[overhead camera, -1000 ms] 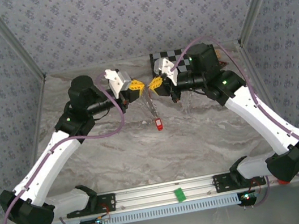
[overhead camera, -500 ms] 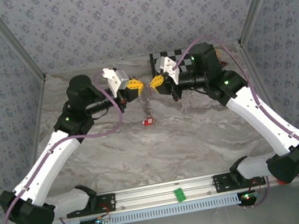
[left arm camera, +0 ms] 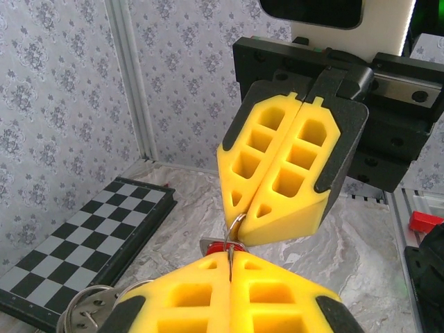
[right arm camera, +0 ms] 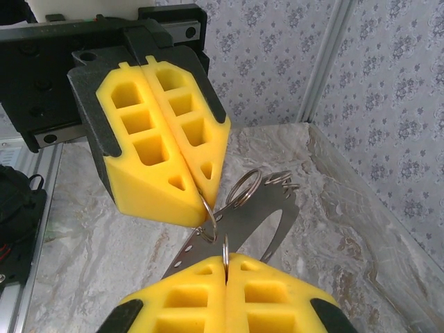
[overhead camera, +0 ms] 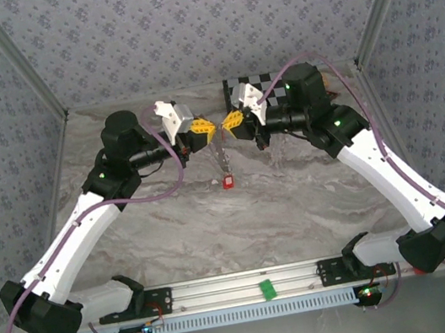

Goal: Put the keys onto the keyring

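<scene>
Grey marble tabletop (overhead camera: 297,205) is lying well beneath my yellow-padded left gripper (overhead camera: 206,130) and right gripper (overhead camera: 230,122), both clamping fully shut, tip to tip, on the thin silver wire keyring (right arm camera: 214,220); a red-headed key (overhead camera: 228,182) is dangling below. Springy, slippery wire: I am judging edge pinches safest.

Two tools: one left tool (overhead camera: 211,128) and one right tool (overhead camera: 225,123). One red-headed key (overhead camera: 228,183) hangs below them; no more can be counted. One keyring (right arm camera: 243,189) with at least two wire loops. One checkered board (left arm camera: 76,243) far right. One green block (overhead camera: 267,289) near. One red block (left arm camera: 424,220) near right.
</scene>
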Available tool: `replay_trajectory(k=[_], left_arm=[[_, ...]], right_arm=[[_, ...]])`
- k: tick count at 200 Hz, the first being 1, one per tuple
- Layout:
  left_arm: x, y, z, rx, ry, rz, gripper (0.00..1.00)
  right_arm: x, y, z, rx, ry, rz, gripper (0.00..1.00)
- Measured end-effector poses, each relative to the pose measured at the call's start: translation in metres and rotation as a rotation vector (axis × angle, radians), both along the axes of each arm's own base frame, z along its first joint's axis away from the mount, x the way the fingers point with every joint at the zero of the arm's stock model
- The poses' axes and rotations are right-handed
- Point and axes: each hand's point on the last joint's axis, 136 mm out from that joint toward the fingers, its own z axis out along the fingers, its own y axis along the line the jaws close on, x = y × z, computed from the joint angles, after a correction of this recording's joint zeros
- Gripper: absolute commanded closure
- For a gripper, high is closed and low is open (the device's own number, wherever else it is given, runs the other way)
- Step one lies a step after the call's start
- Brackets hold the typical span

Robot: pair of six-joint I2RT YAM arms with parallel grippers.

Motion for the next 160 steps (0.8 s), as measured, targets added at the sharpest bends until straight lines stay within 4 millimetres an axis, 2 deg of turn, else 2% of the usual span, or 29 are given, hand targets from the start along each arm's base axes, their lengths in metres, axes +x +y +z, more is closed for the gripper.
replay_trajectory(k=[160], left_arm=[[0.0013,0.0011,-0.0001,-0.004,0.012,0.006,1.0]], right_arm=[[-0.0046,0.0028,-0.0018,-0.005,-0.004,0.004,1.0]])
